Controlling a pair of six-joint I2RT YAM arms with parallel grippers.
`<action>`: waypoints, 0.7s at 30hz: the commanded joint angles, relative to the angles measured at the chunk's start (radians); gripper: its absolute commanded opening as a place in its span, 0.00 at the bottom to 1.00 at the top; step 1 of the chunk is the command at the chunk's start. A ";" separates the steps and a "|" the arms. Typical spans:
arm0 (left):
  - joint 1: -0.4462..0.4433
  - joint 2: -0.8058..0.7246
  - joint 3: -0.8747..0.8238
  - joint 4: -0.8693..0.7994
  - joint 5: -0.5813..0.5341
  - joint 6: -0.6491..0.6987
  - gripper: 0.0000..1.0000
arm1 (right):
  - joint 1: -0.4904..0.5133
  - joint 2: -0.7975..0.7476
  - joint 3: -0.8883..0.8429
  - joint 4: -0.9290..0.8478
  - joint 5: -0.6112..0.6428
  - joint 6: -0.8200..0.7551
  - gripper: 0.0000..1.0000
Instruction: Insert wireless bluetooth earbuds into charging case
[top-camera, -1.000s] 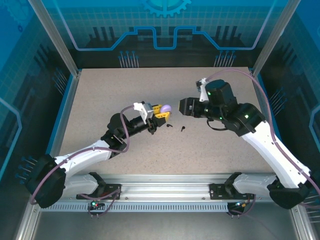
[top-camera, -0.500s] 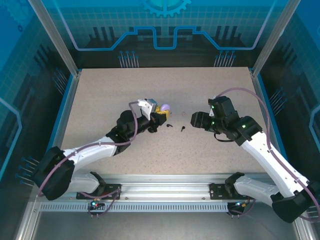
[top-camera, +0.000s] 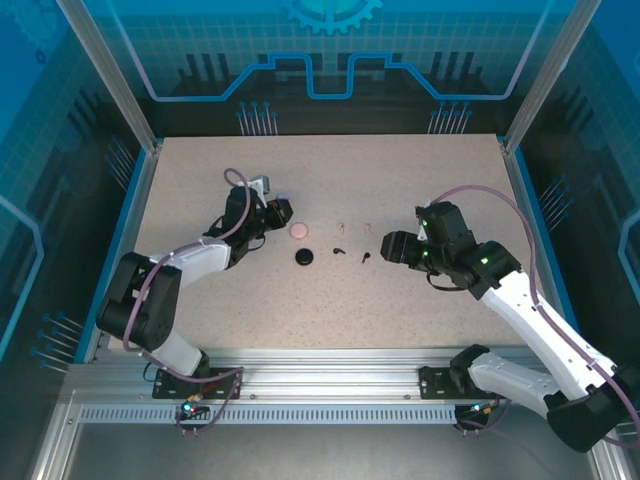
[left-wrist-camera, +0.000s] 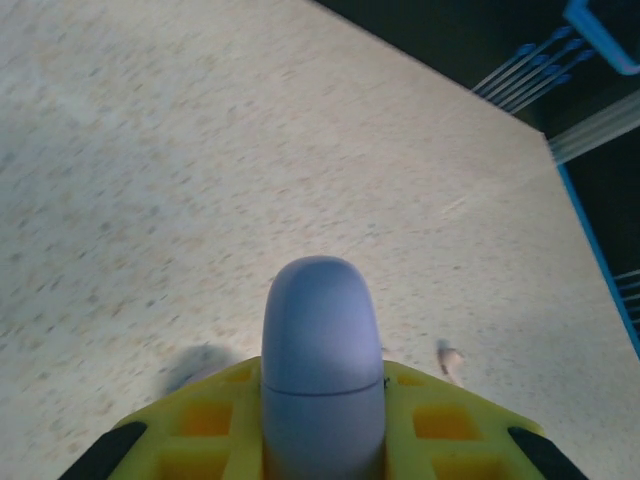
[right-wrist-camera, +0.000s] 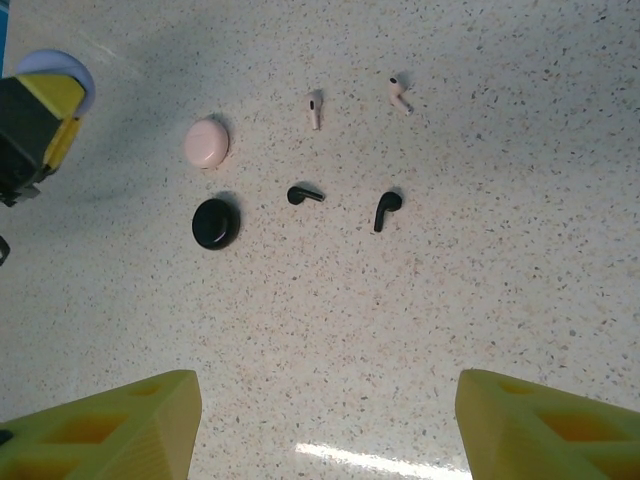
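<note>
Two pink earbuds (right-wrist-camera: 315, 108) (right-wrist-camera: 399, 94), two black earbuds (right-wrist-camera: 304, 194) (right-wrist-camera: 386, 210), one pink case (right-wrist-camera: 207, 143), one black case (right-wrist-camera: 215, 223) on speckled bench (right-wrist-camera: 500, 300), blue enclosure (top-camera: 330, 60); left fingers (left-wrist-camera: 210, 425) grasp apparently lavender case (left-wrist-camera: 322, 360); right fingers (right-wrist-camera: 110, 430) released.

I work in a lab test cell: my speckled table (top-camera: 330, 310) sits inside aluminium framing (top-camera: 330, 385), with blue circuit-pattern panels (top-camera: 200, 50) across the frame's top.

Left arm (top-camera: 200, 255) bent sharply, left hand (top-camera: 275, 212) gripping lavender case (left-wrist-camera: 322, 340), right hand (right-wrist-camera: 325, 420) open
</note>
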 joint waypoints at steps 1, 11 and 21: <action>0.038 0.038 0.004 -0.039 0.031 -0.080 0.00 | -0.014 0.007 -0.007 0.040 -0.017 0.013 0.69; 0.155 0.183 0.012 -0.109 0.113 -0.182 0.00 | -0.013 0.063 0.021 0.051 -0.019 0.003 0.69; 0.190 0.258 0.027 -0.152 0.162 -0.219 0.03 | -0.013 0.089 0.041 0.052 -0.012 0.000 0.69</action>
